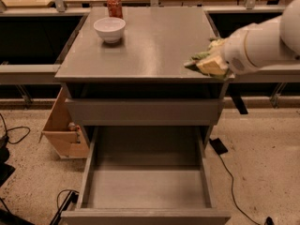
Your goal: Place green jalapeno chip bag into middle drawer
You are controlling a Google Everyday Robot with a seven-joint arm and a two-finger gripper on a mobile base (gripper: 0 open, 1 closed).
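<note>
Nearest, the middle drawer (145, 189) stands pulled out low at the front of the cabinet. Above it, at the front right edge of the cabinet top (150, 46), the gripper (208, 65) is clamped on the green jalapeno chip bag (200, 56), whose crumpled foil shows around the fingers, well apart from the drawer. Farther back on the left stand a white bowl (109, 29) and, behind it, a red can (114, 5).

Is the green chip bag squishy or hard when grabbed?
Probably squishy: the wrinkly green foil chip bag looks crumpled in the end effector, at the right edge of the grey metal countertop. Likely light too: one pinch holds it up.
</note>
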